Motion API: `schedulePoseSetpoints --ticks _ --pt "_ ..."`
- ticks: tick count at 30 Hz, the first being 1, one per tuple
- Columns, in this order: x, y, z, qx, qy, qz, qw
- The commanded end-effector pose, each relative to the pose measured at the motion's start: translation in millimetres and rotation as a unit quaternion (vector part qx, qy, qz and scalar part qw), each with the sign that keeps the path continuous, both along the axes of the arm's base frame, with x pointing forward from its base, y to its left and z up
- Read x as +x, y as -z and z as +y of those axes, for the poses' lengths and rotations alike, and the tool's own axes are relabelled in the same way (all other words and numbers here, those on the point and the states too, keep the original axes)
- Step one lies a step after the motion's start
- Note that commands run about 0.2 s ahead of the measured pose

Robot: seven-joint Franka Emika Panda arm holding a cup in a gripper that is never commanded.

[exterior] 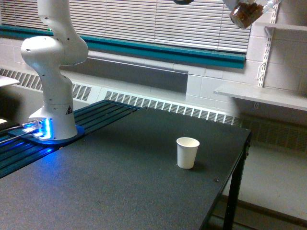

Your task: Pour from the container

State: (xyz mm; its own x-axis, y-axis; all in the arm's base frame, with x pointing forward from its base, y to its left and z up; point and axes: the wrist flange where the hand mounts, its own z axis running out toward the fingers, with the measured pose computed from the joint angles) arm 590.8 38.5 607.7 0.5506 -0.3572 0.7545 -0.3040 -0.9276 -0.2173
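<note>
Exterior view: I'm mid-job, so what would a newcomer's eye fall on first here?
Probably the glowing blue light at the white robot arm's base, on the exterior view's left. Next the lone white paper cup standing upright on the dark speckled table. Last, the clear plastic tumbler of brown nuts, tilted, high at the top edge, above and right of the cup.

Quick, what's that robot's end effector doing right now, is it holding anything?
End effector: mostly out of frame above the top edge; it is holding the tilted clear container with brown nuts.

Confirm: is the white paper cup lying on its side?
No, the white paper cup stands upright, mouth up, on the black table, alone just right of the exterior view's centre.
</note>
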Motion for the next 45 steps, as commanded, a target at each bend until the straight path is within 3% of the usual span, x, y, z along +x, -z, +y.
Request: schedulePoseSetpoints --ticks 1,25,45 --pt "-5 -10.1 0 0.002 0.008 -0.024 0.9997" --pt "-15 6.4 -9 -0.016 0.019 -0.026 0.9993" --pt "-53 49.1 -12 -0.023 0.033 -0.015 0.9991"
